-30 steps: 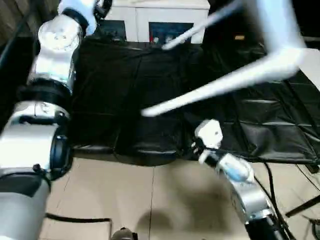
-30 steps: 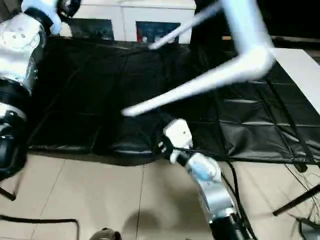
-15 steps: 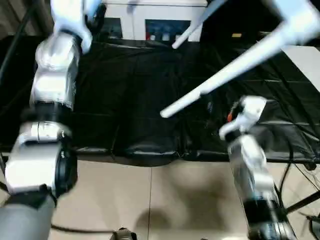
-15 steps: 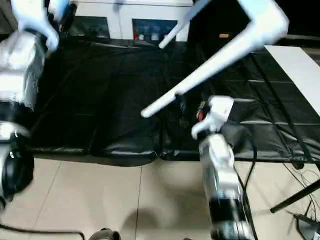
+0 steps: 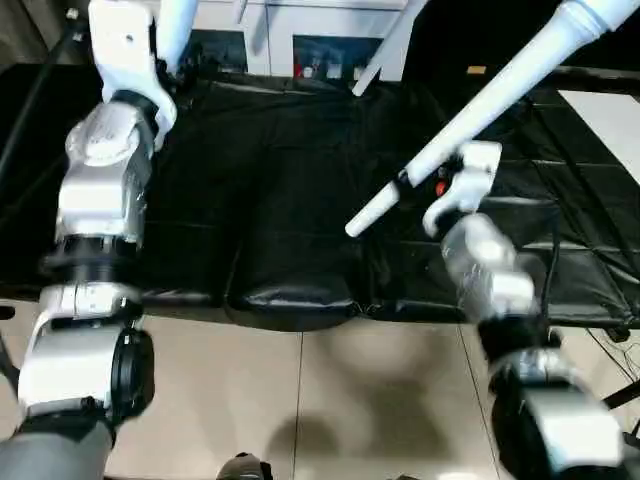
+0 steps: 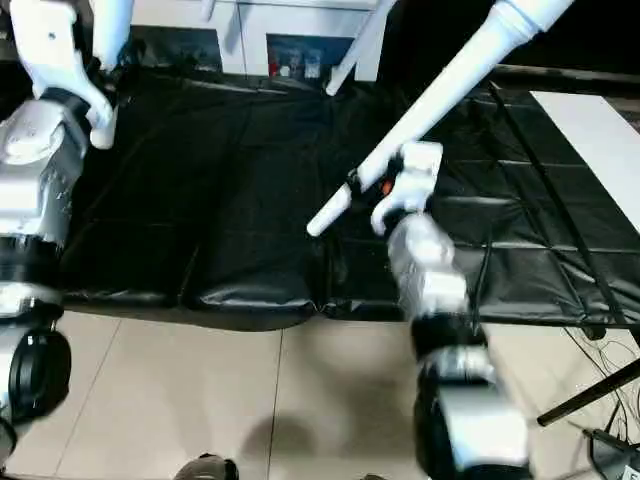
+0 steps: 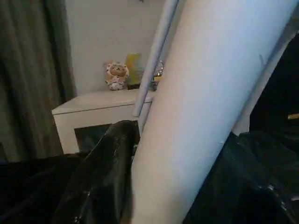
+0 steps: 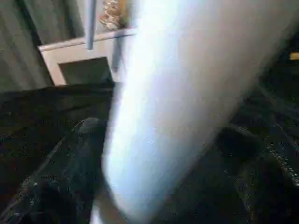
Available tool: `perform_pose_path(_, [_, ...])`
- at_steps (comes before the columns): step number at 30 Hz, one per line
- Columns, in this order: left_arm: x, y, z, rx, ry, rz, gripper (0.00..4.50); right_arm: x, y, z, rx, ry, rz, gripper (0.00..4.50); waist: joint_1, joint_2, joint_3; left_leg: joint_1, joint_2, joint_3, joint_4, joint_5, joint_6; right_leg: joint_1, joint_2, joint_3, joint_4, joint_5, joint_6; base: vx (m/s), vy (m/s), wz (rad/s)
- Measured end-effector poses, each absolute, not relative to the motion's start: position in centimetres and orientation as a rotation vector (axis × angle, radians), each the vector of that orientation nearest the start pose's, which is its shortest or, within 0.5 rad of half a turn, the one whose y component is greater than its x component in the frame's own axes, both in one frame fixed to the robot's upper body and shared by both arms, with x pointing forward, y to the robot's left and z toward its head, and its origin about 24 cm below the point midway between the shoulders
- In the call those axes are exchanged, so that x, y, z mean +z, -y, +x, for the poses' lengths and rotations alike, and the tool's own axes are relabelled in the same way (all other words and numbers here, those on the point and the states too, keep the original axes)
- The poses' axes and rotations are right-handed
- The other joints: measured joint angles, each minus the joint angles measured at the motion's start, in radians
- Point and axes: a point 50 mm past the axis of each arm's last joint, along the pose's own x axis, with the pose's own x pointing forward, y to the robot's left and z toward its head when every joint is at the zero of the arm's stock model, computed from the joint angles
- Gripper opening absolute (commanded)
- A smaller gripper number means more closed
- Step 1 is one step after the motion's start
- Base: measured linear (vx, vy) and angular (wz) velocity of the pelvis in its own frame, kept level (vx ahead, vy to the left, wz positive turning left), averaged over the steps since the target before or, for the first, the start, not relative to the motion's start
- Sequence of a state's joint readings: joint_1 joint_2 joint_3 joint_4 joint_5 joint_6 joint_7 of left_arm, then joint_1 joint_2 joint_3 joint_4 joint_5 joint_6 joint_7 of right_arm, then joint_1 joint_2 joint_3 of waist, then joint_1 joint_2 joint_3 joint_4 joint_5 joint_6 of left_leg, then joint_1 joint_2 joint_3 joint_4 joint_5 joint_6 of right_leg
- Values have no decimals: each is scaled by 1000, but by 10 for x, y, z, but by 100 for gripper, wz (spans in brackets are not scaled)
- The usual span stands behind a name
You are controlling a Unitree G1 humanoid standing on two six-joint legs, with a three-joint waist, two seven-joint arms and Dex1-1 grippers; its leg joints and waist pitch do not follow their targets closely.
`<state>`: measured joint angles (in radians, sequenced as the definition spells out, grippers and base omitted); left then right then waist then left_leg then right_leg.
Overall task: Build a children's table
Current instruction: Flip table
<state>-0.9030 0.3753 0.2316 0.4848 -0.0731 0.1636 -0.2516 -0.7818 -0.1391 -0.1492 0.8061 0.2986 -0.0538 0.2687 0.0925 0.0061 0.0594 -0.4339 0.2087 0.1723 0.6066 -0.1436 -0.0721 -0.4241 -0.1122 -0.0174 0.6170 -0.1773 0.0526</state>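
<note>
The children's table hangs in the air above the mat, and its white tube legs reach down into the picture from the top edge. One long leg (image 5: pixel 500 90) slants from the upper right down to its free end (image 5: pixel 355 222) over the mat. My right gripper (image 5: pixel 420 185) is at this leg, a little above the free end, and the leg (image 8: pixel 187 93) looms close in the right wrist view. At the top left my left gripper (image 5: pixel 168 50) is shut on another leg (image 7: pixel 205 116), with one black finger (image 7: pixel 107 163) against its side. A third leg (image 5: pixel 385 45) shows at the back.
A black padded mat (image 5: pixel 280 180) covers the work surface, with its front edge above a tiled floor (image 5: pixel 300 400). A white cabinet (image 5: pixel 290 15) stands behind it. A flat white board (image 5: pixel 610 110) lies at the right edge. Cables and a stand's leg (image 5: pixel 610 395) are at the lower right.
My right arm has risen from the mat's front edge to the long leg. The leg has swung steeper and moved right. My left arm has come down lower.
</note>
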Motion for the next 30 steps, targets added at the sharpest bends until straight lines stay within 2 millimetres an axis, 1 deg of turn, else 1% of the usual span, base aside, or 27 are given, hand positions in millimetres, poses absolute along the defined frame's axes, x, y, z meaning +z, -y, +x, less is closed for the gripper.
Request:
perform_pose_path(2, [230, -218, 382, -72, 276, 142, 214, 112, 148, 387, 252, 54, 216, 358, 0, -5, 0, -2, 0, 0, 0, 3, 4, -4, 0, 0, 2, 0, 0, 0, 0, 0])
perform_pose_path(4, [225, -221, 379, -63, 271, 137, 212, 112, 148, 387, 259, 56, 204, 334, 0, -8, 0, -2, 0, 0, 1, 3, 4, -4, 0, 1, 3, 0, 0, 0, 0, 0])
perform_pose_path(7, [213, -231, 369, -23, 256, 133, 209, 114, 147, 387, 293, 71, 149, 314, -3, -10, 0, -2, 0, 1, 2, 2, 3, -5, 0, 1, 5, 0, 0, 0, 0, 0])
perform_pose_path(9, [202, -238, 364, 18, 226, 123, 206, 117, 147, 386, 316, 84, 111, 291, -5, -12, 0, -2, 0, 1, 2, 1, 0, -6, 0, 2, 7, 0, 0, 0, 0, 0])
perform_pose_path(10, [195, -240, 360, 35, 215, 116, 206, 119, 147, 385, 328, 92, 102, 291, -6, -12, 0, -2, 0, 1, 3, 1, 0, -6, 0, 2, 8, 0, 0, 0, 0, 0])
perform_pose_path(11, [186, -243, 357, 54, 193, 105, 200, 120, 149, 384, 334, 100, 91, 278, -6, -14, 1, -2, 0, 1, 3, 1, -1, -8, 0, 2, 9, 0, 0, 0, 0, 0])
perform_pose_path(12, [179, -245, 354, 70, 177, 97, 200, 122, 150, 383, 338, 110, 80, 278, -6, -16, 1, -2, 0, 1, 3, 1, -1, -8, 0, 3, 10, 0, 0, 0, 0, 0])
perform_pose_path(13, [170, -247, 352, 76, 153, 93, 196, 124, 151, 382, 344, 118, 71, 264, -6, -18, 1, -2, 1, 1, 3, 2, -1, -9, 0, 3, 11, 0, 0, 0, 0, 0])
perform_pose_path(14, [160, -248, 349, 88, 124, 87, 193, 126, 150, 380, 357, 136, 58, 253, -6, -20, 1, -2, 1, 1, 3, 2, -2, -10, 1, 3, 11, 0, 0, 0, 0, 0])
perform_pose_path(16, [146, -250, 344, 100, 88, 75, 193, 131, 150, 378, 367, 161, 35, 253, -5, -27, 4, -3, 2, 1, 3, 2, -2, -10, 1, 2, 13, 1, 0, 0, 0, 0])
perform_pose_path(17, [139, -249, 342, 101, 74, 61, 184, 134, 149, 377, 374, 174, 22, 239, -5, -33, 6, -3, 2, 0, 4, 2, -2, -11, 2, 2, 13, 1, 0, 0, 0, 0])
perform_pose_path(19, [137, -248, 341, 100, 73, 54, 171, 135, 147, 375, 381, 184, 5, 217, 0, -37, 4, -3, 3, -1, 4, 3, -3, -10, 2, 1, 13, 1, 0, 0, 0, 0])
perform_pose_path(22, [132, -249, 337, 101, 83, 65, 167, 135, 146, 365, 354, 214, -25, 202, 8, -38, 4, -3, 2, 0, 4, 3, -3, -9, 1, 2, 12, 1, 0, 0, 0, 0])
perform_pose_path(24, [131, -246, 336, 85, 91, 76, 164, 129, 142, 353, 306, 224, -18, 185, 11, -43, 1, -2, 2, 0, 4, 3, -3, -8, 2, 3, 12, 1, 1, 0, 0, 0])
perform_pose_path(27, [130, -243, 337, 71, 92, 94, 163, 113, 139, 340, 256, 178, -5, 161, 6, -44, 1, -2, 1, 0, 4, 2, -3, -9, 2, 4, 11, 4, 4, 0, 0, 0])
perform_pose_path(30, [128, -243, 338, 59, 92, 116, 162, 102, 144, 327, 206, 159, -37, 132, 0, -44, 1, -2, 1, -1, 3, 2, -3, -8, 2, 4, 9, 7, 7, 0, 0, 0])
